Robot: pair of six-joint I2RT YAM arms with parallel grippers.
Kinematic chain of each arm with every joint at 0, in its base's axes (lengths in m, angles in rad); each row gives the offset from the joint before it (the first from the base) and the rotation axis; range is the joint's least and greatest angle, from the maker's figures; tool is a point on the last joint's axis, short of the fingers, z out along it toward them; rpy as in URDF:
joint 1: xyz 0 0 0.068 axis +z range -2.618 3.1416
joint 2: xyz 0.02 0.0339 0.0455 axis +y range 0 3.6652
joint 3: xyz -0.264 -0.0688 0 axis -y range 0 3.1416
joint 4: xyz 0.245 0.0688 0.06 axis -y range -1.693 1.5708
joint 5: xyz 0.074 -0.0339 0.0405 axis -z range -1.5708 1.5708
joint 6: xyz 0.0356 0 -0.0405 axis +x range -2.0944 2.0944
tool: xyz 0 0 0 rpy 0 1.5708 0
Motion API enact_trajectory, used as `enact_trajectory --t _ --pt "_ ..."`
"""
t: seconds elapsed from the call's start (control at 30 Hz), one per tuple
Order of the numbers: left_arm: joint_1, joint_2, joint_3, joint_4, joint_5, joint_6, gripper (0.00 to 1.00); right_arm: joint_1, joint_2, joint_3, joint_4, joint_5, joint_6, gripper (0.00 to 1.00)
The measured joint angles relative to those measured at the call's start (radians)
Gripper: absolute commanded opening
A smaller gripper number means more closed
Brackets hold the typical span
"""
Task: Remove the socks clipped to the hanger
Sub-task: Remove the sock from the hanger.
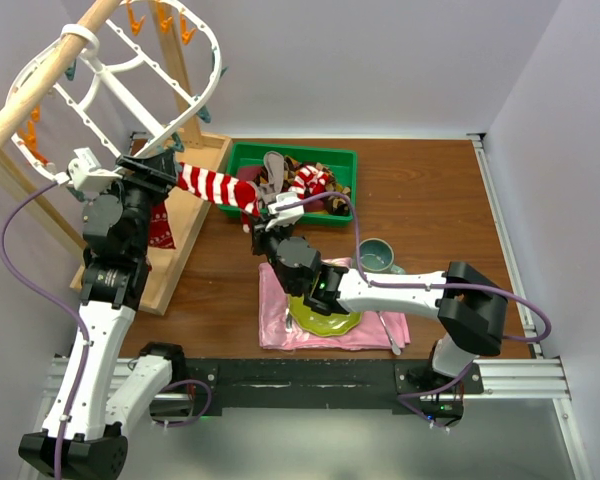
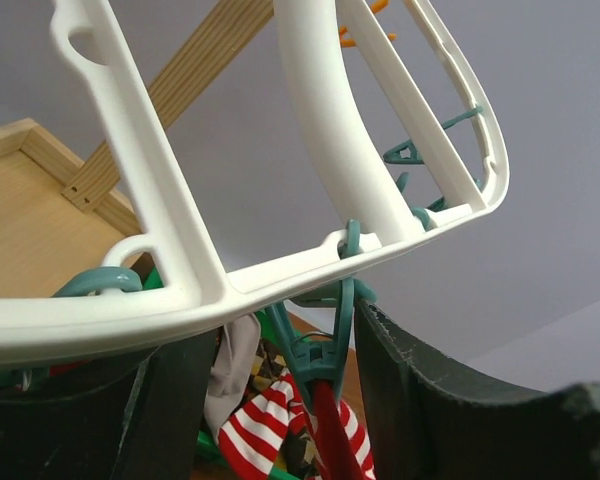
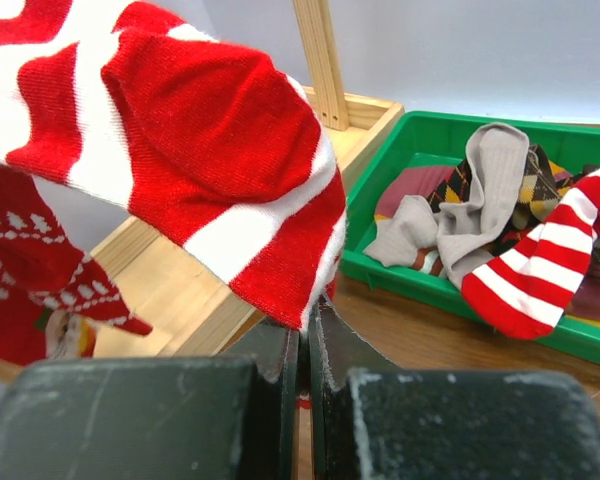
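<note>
Now the right tool [image 3: 304,335] is pressed together on the toe of the red-and-white striped sock [image 3: 210,160], which runs up, apparently, to a teal clip [image 2: 325,350] on the white hanger [image 2: 320,130]. The left tool [image 2: 280,340] stands spread around that clip.

White-and-black jointed arms [image 1: 92,345], purple cables [image 1: 3,245]
</note>
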Motion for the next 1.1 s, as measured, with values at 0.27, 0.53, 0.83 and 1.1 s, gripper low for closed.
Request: enact_trajectory --t 0.27,0.53,0.83,1.1 --pt "0.000 0.008 -0.001 0.027 0.005 -0.017 0.22 0.001 -0.001 -0.007 0.002 0.001 -0.004 0.00" --pt "0.000 0.006 -0.016 0.076 0.006 -0.031 0.00 0.001 -0.025 -0.057 0.004 0.047 -0.005 0.00" --pt "0.000 0.001 -0.017 0.081 0.018 -0.032 0.43 0.001 -0.073 -0.090 0.005 0.082 -0.005 0.00" --pt "0.000 -0.036 -0.018 0.059 0.098 -0.013 0.75 -0.002 -0.080 -0.091 0.006 0.096 -0.006 0.00"
